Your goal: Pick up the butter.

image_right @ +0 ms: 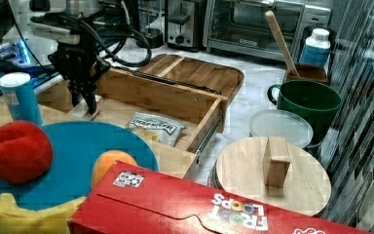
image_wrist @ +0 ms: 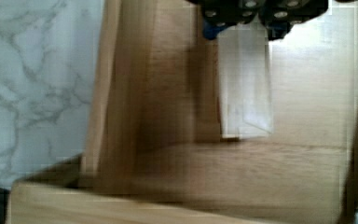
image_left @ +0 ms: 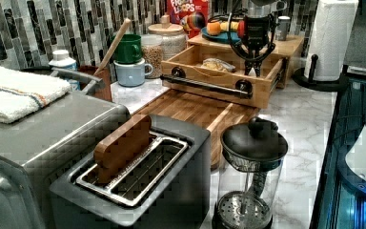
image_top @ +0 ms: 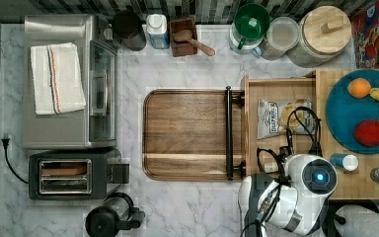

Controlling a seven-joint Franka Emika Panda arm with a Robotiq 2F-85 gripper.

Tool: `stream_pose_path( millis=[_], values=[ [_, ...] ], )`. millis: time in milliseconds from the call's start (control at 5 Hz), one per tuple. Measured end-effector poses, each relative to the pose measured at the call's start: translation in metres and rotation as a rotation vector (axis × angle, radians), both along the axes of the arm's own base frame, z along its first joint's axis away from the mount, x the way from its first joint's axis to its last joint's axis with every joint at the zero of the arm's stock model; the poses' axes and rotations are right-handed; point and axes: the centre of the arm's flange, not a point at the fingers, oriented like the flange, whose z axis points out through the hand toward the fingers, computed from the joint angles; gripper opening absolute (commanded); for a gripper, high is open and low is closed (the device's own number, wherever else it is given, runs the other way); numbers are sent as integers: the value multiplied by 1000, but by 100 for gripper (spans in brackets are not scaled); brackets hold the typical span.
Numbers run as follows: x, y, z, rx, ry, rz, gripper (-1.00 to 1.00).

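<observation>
The butter [image_wrist: 245, 86] was pinched between the tips of my pincer [image_wrist: 242, 28], so I judged closing was done

Top view straight down over the counter [image_top: 187, 207], left view low and close behind the toaster [image_left: 138, 176] facing the drawer [image_left: 219, 71], right view near the cereal box [image_right: 214, 209] facing back across that drawer [image_right: 160, 105], wrist view close above the drawer floor [image_wrist: 242, 177]
</observation>
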Motion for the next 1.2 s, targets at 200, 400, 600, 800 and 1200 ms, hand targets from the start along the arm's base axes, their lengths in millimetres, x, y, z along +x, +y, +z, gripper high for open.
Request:
stream_pose_path(
  millis=[200, 400, 600, 800, 1200],
  values=[
    [14, 12, 5, 10, 38, 30, -100],
    [33, 25, 18, 28, 57, 43, -100],
    [54, 32, 35, 33, 95, 68, -100],
    [74, 31, 61, 46, 171, 73, -100],
    [114, 25, 129, 5, 136, 21, -100]
  ],
)
